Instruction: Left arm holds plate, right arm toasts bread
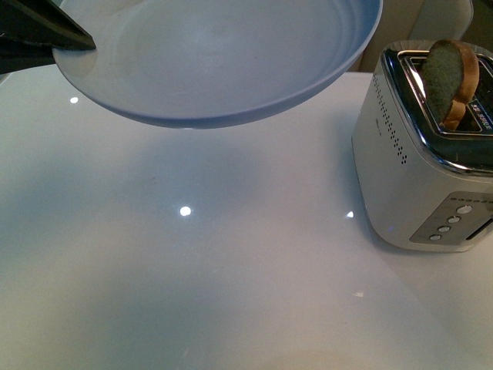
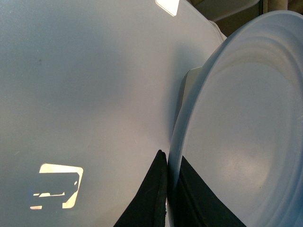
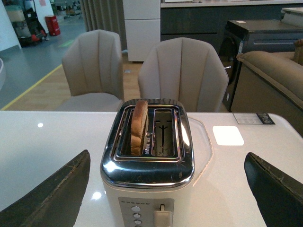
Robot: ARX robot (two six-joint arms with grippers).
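Right wrist view shows the toaster (image 3: 147, 175) straight ahead of the right hand (image 3: 166, 155), whose two fingers are spread wide and hold nothing. The bread (image 3: 138, 125) stands on edge in one of the two slots, its rounded top poking out; the other slot is empty. The slice's thin edge runs directly away from this hand, so its broad faces look toward the two fingers. To my eye that lines up well for a pinch across the faces once the hand moves forward and over the slot. The right arm is plainly the nearer one.

In the front view the plate (image 1: 231, 62) hangs above the worktop (image 1: 192, 270), well apart from the toaster and to its left. The left hand (image 2: 171, 161) is clamped on the plate's rim, one finger on each side, with the plate tilted a little.
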